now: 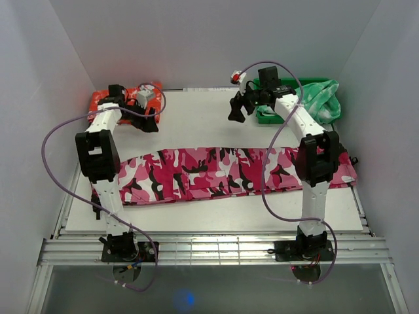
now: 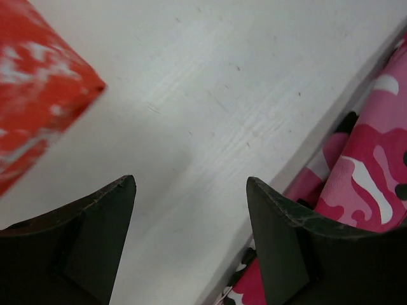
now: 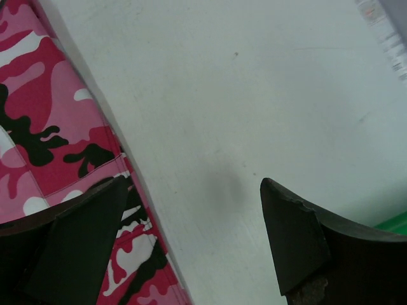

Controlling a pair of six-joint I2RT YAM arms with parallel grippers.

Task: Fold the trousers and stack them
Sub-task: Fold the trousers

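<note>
The trousers (image 1: 222, 171), pink-magenta camouflage with black and white patches, lie stretched flat left to right across the middle of the white table (image 1: 196, 124). My left gripper (image 1: 149, 121) hovers behind their left end, beside the orange-red garment. It is open and empty over bare table (image 2: 191, 180), with the trousers' edge (image 2: 369, 171) at its right finger. My right gripper (image 1: 237, 110) hangs open behind the trousers' right half. In its wrist view it (image 3: 193, 182) holds nothing, and the trousers (image 3: 44, 114) lie under its left finger.
An orange-red garment with white splotches (image 1: 105, 98) (image 2: 38, 82) sits folded at the back left. A green bin (image 1: 268, 118) holding a green splotched garment (image 1: 321, 98) stands at the back right. White walls enclose the table on three sides.
</note>
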